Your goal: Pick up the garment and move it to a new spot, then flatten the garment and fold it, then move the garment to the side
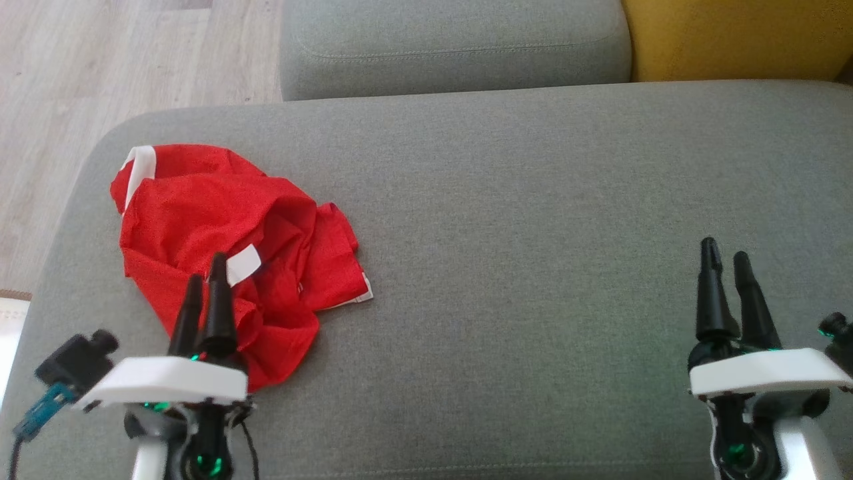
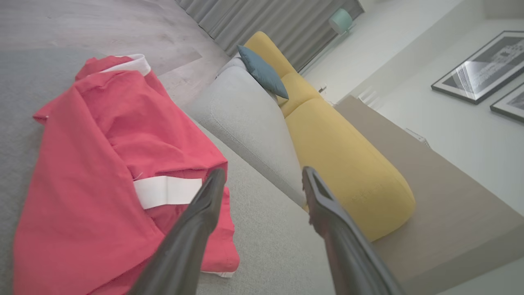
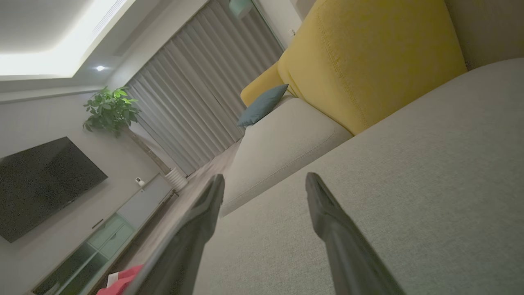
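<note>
Garment (image 1: 200, 207) lies crumpled just ahead of left tool (image 1: 206, 268), far from right tool (image 1: 725, 248).

Grey sofa seat (image 1: 533, 200); yellow sofa section (image 2: 339, 164) w/ blue pillow (image 2: 262, 71); TV (image 3: 45, 184), plant (image 3: 110, 108), curtains (image 3: 196, 102).

A grey upholstered cushion (image 1: 533, 220) carries a crumpled red garment (image 1: 220, 253) near its left end.

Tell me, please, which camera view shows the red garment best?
The head view: nearly the whole red garment lies crumpled on the grey cushion. The left wrist view shows it closer but cropped at the bottom edge. The right wrist view catches a small red corner.
</note>
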Robot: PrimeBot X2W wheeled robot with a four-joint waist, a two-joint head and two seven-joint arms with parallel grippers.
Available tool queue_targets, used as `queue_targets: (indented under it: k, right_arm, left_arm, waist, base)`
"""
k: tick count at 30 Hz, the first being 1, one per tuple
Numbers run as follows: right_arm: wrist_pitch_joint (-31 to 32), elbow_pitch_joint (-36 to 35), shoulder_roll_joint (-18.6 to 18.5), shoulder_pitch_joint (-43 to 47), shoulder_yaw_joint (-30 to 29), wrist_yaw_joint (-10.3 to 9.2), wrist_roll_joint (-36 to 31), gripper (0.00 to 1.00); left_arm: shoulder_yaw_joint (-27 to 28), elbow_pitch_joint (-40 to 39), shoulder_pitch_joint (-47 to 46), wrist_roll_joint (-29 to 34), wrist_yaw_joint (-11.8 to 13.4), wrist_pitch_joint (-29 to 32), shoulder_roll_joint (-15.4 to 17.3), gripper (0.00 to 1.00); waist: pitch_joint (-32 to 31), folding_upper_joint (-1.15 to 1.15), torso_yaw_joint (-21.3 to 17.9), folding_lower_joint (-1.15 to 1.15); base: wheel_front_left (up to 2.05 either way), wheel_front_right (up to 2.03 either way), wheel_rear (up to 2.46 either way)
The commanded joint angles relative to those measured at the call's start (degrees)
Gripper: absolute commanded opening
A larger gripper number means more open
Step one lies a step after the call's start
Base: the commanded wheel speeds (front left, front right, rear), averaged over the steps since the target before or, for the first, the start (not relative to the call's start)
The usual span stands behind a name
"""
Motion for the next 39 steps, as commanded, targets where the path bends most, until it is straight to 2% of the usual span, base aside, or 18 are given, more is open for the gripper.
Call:
queue_targets:
  k: [1, 4, 9, 15, 34, 39]
  right_arm:
    - [-0.91, -2.6, -0.41, -2.28, 1.35, 0.23, -2.92, 1.0]
    - [-1.59, -3.01, -0.42, -2.12, 2.18, 0.24, -6.73, 1.0]
    - [-2.27, -3.14, -0.44, -1.77, 2.86, 0.26, -10.49, 1.0]
    - [-3.28, -3.28, -0.46, -1.58, 3.39, 0.28, -15.98, 1.0]
    - [-6.48, -5.28, -0.53, -1.2, 4.89, 0.35, -31.1, 1.0]
    - [-7.5, -5.5, -0.55, -0.85, 5.18, 0.37, -31.46, 1.0]
  left_arm:
    - [-0.05, -2.89, -3.41, 2.88, 0.47, -0.86, 0.69, 1.0]
    - [-2.15, -3.1, -3.43, 8.23, 1.14, -1.54, 0.82, 1.0]
    - [-4.23, -3.21, -3.52, 12.62, 2.47, -2.21, 1.57, 1.0]
    - [-8.01, -3.2, -4.04, 18.74, 5.61, -3.21, 3.81, 1.0]
    - [-18.54, -4.77, -6.25, 31.91, 16.17, -6.39, 9.42, 1.0]
    - [-18.55, -6.44, -5.71, 31.68, 18.09, -7.39, 8.51, 1.0]
  waist:
    - [0.01, 0.0, -0.04, 0.0]
    - [0.0, 0.0, -0.12, 0.0]
    - [-0.02, 0.0, -0.21, 0.0]
    - [-0.04, 0.0, -0.43, 0.0]
    - [-0.4, 0.0, -0.79, 0.0]
    - [-0.48, 0.0, -0.53, 0.0]
  base:
    - [0.0, 0.0, 0.0]
    - [0.0, 0.0, 0.0]
    - [0.0, 0.0, 0.0]
    - [0.0, 0.0, 0.0]
    - [0.0, 0.0, 0.0]
    - [0.0, 0.0, 0.0]
